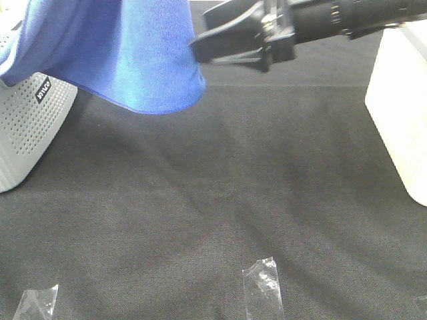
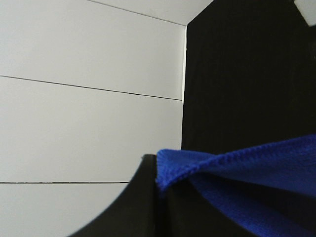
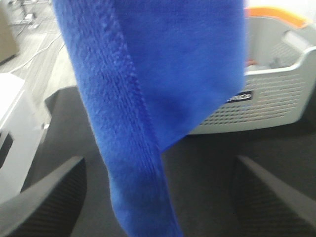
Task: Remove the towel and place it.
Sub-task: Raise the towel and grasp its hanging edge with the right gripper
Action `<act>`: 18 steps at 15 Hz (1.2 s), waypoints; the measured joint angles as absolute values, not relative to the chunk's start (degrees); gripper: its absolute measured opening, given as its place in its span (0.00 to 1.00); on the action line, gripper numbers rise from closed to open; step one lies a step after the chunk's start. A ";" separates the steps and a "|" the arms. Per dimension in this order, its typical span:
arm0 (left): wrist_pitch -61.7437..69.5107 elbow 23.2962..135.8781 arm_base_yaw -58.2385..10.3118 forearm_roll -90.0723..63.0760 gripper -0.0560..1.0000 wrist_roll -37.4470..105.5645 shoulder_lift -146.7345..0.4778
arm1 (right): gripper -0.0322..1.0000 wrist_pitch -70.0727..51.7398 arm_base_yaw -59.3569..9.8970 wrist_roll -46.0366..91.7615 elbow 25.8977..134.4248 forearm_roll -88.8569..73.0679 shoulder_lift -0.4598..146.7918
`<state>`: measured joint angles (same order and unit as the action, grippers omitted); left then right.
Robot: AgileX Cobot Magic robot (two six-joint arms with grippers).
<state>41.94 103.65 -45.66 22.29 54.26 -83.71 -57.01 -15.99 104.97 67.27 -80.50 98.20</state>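
The royal-blue towel (image 1: 133,53) hangs in the air at the top left, its lower edge free in front of the grey basket (image 1: 27,127). In the left wrist view my left gripper (image 2: 159,185) is shut on the towel's stitched hem (image 2: 222,163); this gripper is out of the exterior view. My right gripper (image 1: 200,33) reaches in from the top right, at the towel's right edge. In the right wrist view it (image 3: 158,165) is open, its fingers (image 3: 44,197) wide apart, with the hanging towel (image 3: 148,74) between them. No white tag shows.
The grey perforated basket with an orange rim (image 3: 266,94) stands at the left on the black table cloth (image 1: 220,200). A white box (image 1: 400,100) stands at the right edge. Clear tape pieces (image 1: 263,287) lie near the front.
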 joint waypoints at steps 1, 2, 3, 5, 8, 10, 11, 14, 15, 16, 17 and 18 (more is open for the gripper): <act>41.65 103.65 -45.66 22.29 0.05 54.43 -83.82 | 0.77 -56.95 -17.53 104.85 68.12 -79.47 99.35; 41.31 103.65 -45.66 22.46 0.05 54.49 -83.88 | 0.77 -56.95 -18.96 104.85 68.41 -79.01 100.04; 40.91 103.65 -45.66 22.92 0.05 54.49 -83.94 | 0.77 -57.01 -20.40 104.85 68.53 -78.21 100.50; 40.68 103.65 -45.49 24.75 0.05 54.43 -84.05 | 0.77 -57.87 -22.12 103.76 68.53 -76.20 100.67; 40.45 103.65 -43.20 25.50 0.05 54.37 -84.40 | 0.75 -57.81 -22.29 99.87 68.64 -70.99 100.67; 40.45 103.65 -42.17 25.55 0.05 53.80 -84.91 | 0.66 -57.75 -22.29 98.32 68.64 -69.61 100.67; 40.51 103.65 -42.06 25.55 0.05 53.23 -85.14 | 0.59 -57.75 -22.29 97.92 68.64 -69.96 100.67; 40.79 103.59 -42.06 25.55 0.05 51.97 -85.26 | 0.38 -56.84 -22.29 97.92 68.64 -72.88 100.67; 40.85 103.59 -42.06 25.55 0.05 51.85 -85.26 | 0.33 -56.26 -22.29 97.92 68.64 -73.97 100.67; 40.91 103.59 -42.06 25.44 0.05 51.85 -85.26 | 0.28 -56.15 -22.29 97.92 68.64 -75.06 100.67; 40.91 103.59 -42.06 25.21 0.05 51.85 -85.26 | 0.24 -56.15 -22.29 97.86 68.64 -75.69 100.67; 40.91 103.59 -42.06 24.81 0.05 51.85 -85.26 | 0.16 -56.15 -22.29 97.75 68.64 -75.69 100.67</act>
<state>40.91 103.59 -42.06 24.81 51.85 -85.26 -56.15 -22.29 97.75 68.64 -75.69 100.67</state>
